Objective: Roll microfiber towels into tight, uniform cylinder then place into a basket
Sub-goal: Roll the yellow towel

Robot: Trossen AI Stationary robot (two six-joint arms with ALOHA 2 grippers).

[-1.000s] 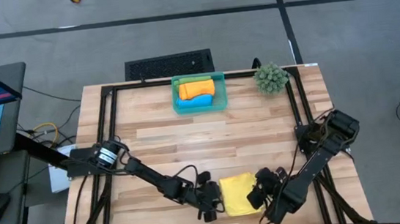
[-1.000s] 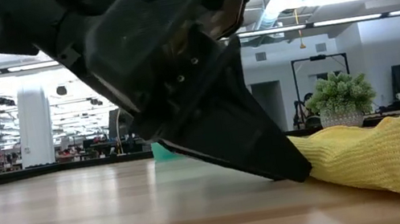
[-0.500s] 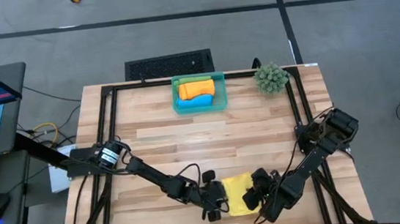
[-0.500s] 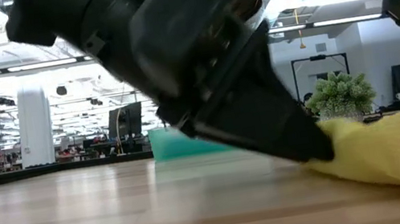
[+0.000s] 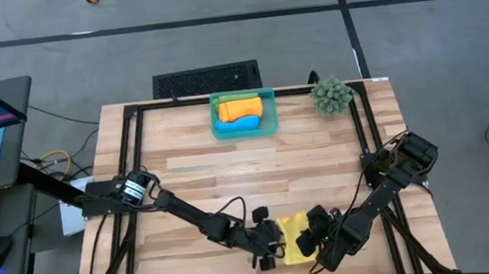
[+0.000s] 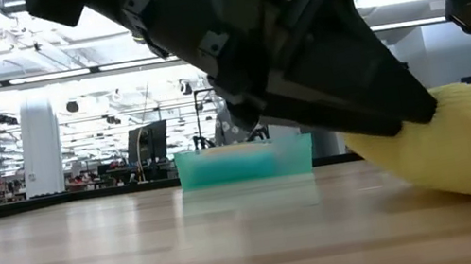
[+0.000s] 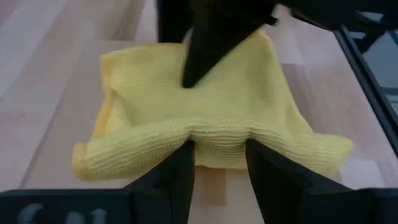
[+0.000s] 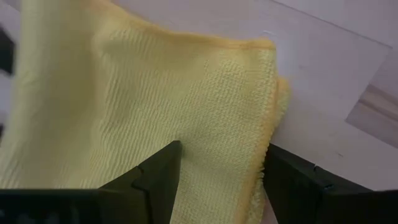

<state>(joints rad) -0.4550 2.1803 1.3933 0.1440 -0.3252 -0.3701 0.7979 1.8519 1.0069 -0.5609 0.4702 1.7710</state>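
The yellow towel (image 5: 291,227) lies bunched near the table's near edge, between my two grippers. My left gripper (image 5: 278,242) is at its left side and shut on it; its dark fingers fill the low view (image 6: 318,51). My right gripper (image 5: 308,239) stands over the towel's right side, pointing steeply down, fingers wide apart with towel (image 8: 155,93) filling the gap. The teal basket (image 5: 242,113) stands at the far edge and holds rolled orange, blue and green towels. My left gripper pinches a thick folded edge (image 7: 217,138) of the yellow towel between its two fingers, about midway along that edge. The fingers slant down from the table's left. The held edge is raised off the table (image 6: 465,127); the rest sags behind it. My right gripper comes at the towel from above. One fingertip (image 7: 188,79) stands on the towel's upper face, behind the fold that the left gripper holds. Its fingers (image 8: 158,180) straddle a band of towel beside the hemmed edge (image 8: 273,93); whether they pinch it I cannot tell.
A spiky green plant ball (image 5: 331,95) sits at the far right corner. Black frame rails (image 5: 135,165) run along the table's left and right sides. Bare wood (image 5: 248,173) lies between the basket and the towel.
My left gripper has gone toward the table's right edge and up, carrying the towel's left edge with it. That edge has lifted off the table, and the towel has bunched narrower against my right gripper, which has tipped a little.
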